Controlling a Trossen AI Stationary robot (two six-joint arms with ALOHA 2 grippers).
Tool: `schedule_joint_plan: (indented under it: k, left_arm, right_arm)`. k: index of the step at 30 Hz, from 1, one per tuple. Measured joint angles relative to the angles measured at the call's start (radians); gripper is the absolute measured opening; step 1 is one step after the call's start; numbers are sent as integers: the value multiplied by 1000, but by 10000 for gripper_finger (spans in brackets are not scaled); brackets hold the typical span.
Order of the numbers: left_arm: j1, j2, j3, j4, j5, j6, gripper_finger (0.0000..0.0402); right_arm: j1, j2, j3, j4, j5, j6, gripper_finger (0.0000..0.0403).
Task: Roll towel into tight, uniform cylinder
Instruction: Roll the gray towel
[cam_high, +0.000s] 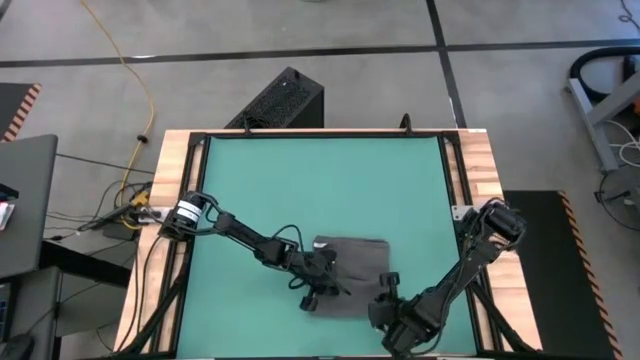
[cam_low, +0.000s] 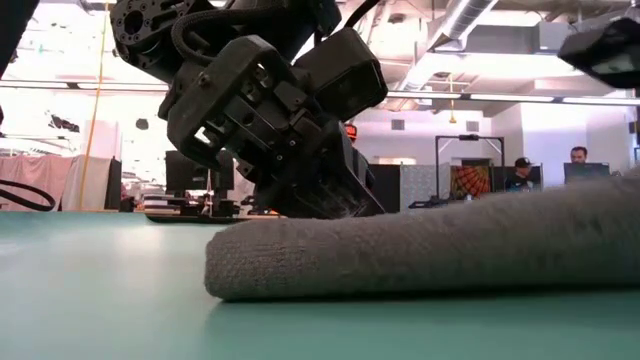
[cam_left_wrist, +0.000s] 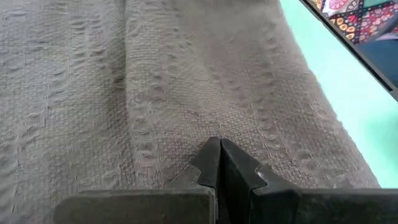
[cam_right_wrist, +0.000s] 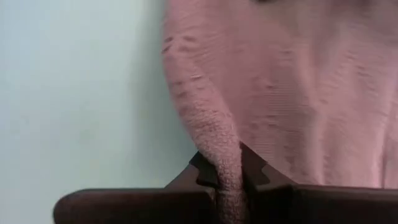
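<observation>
The towel (cam_high: 352, 272) lies folded on the teal mat (cam_high: 300, 180), near the table's near edge, right of centre. The left gripper (cam_left_wrist: 219, 149) presses down on the towel's left part, its fingers closed together, nothing between them. The right gripper (cam_right_wrist: 229, 163), at the towel's near right corner, pinches a fold of its edge.

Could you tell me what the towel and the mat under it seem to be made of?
The towel looks like soft woven cloth, probably cotton: matte grey with a coarse, ribbed weave showing in both wrist views, and it bunches where the right gripper pinches it. The mat looks like smooth teal rubber or vinyl, flat with a faint sheen; which one is unclear.
</observation>
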Motion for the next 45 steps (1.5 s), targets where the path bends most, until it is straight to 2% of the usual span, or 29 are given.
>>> schedule_joint_plan:
  k: [5, 10, 16, 29, 38, 41, 45]
  left_arm:
    - [0, 0, 1, -14, 1, 2, 0]
    - [0, 0, 1, -16, 28, 1, 0]
    - [0, 0, 1, -17, 51, -4, 0]
    - [0, 0, 0, -15, 80, -18, 0]
    - [0, 0, 0, -15, 95, -31, 0]
    - [-5, -31, -2, -38, 52, -35, 0]
    - [-14, -142, -5, -151, -28, -11, 0]
  right_arm:
    - [-2, -93, -4, -72, 13, 239, 33]
    - [-49, -128, -10, -152, -54, 382, 33]
    - [-118, -79, -10, -135, -204, 381, 33]
    - [-225, -77, -10, -160, -264, 404, 33]
    - [-318, -69, -9, -180, -293, 307, 33]
    - [-346, -68, -10, -177, -293, 262, 33]
    - [-379, -68, -13, -190, -293, 220, 33]
